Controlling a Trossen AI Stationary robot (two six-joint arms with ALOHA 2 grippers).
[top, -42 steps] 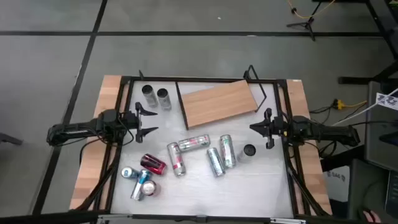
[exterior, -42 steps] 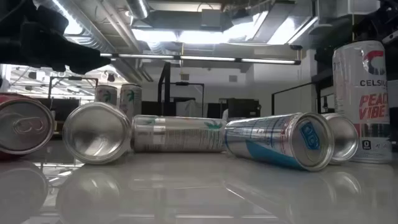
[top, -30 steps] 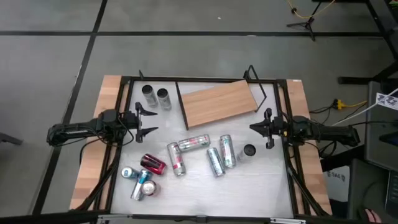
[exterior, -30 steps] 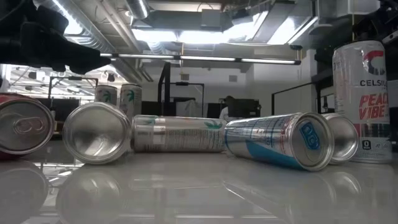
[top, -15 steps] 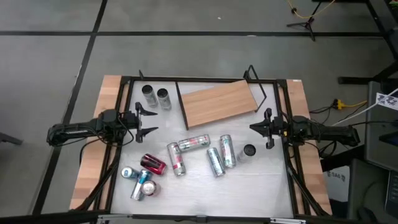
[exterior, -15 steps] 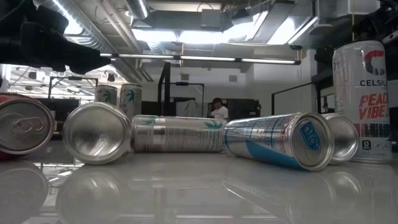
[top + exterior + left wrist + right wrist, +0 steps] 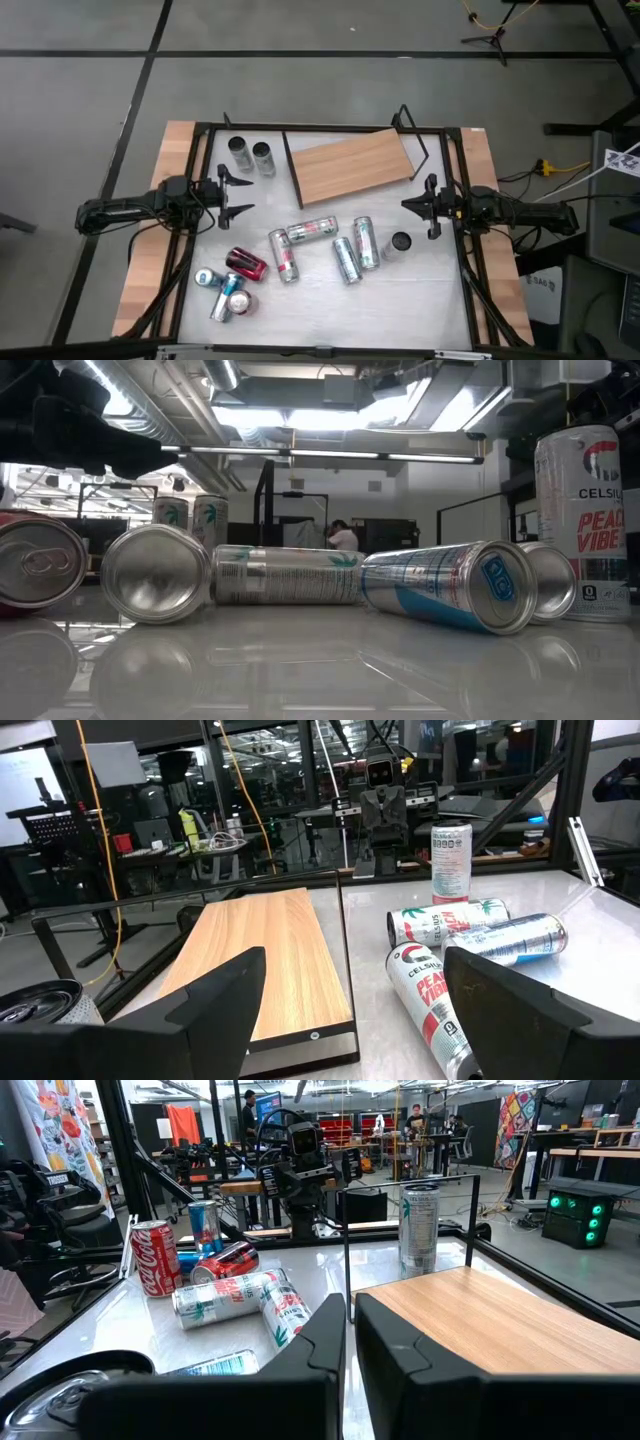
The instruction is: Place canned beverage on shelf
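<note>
Overhead ceiling lights (image 7: 330, 415) illuminate the scene brightly, blown out in the low view. The glossy tabletop (image 7: 320, 670) mirrors the cans. Shadows are soft; nearest can ends appear slightly blurred.

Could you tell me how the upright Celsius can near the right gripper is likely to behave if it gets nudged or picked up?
The Celsius can is tall and slim on a narrow base, so a high nudge would probably tip it. Once down, it would likely roll on the smooth white table. Its glossy round wall may slip in a loose grip.
</note>
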